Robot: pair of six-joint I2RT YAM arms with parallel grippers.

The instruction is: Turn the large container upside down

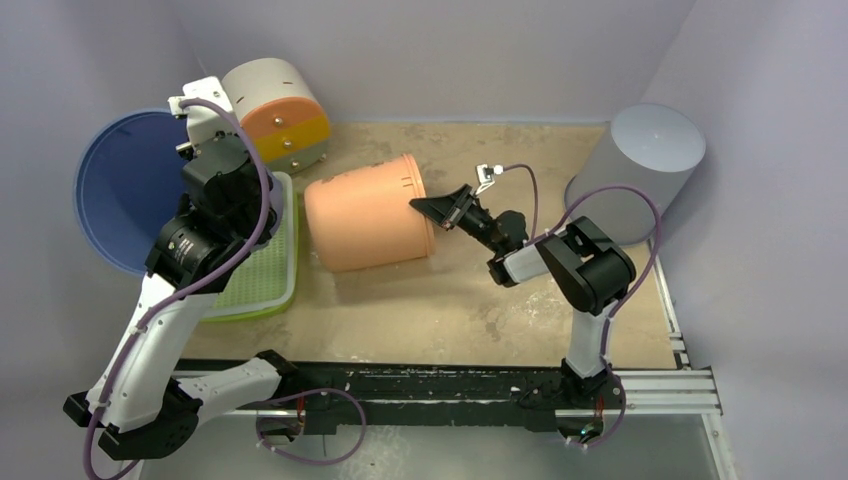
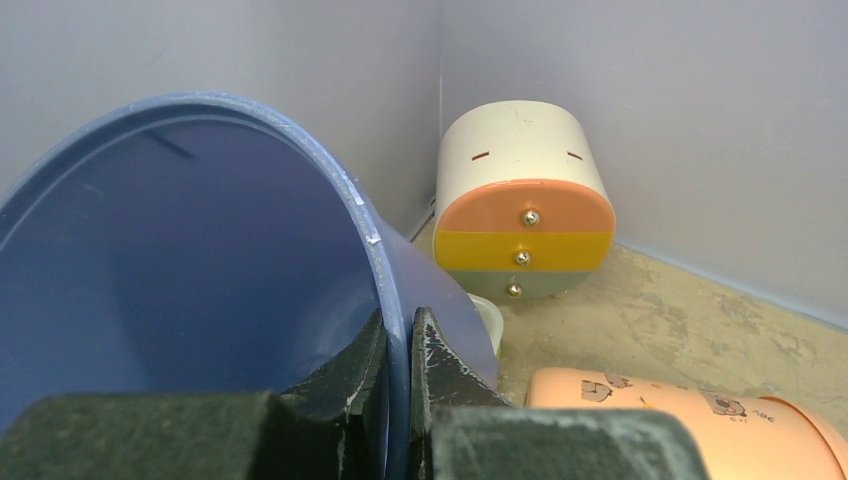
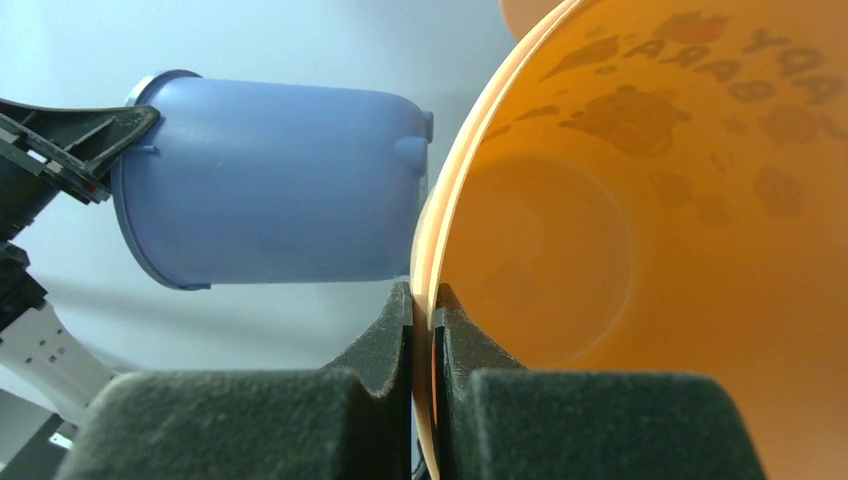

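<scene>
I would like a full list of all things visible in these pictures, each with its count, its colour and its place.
blue bucket: one, blue, far left, tilted with its mouth toward the camera, rim pinched by the left pincer
orange bucket: one, orange, middle of the table, lying on its side, rim pinched by the right pincer
grey container: one, grey, far right corner, closed end up
drawer unit: one, cream with orange, yellow and pale drawers, far left by the wall
tray: one, light green, left side, partly under the left arm
table: one, worn beige
left pincer: one, black, shut on the blue rim
right pincer: one, black, shut on the orange rim
</scene>
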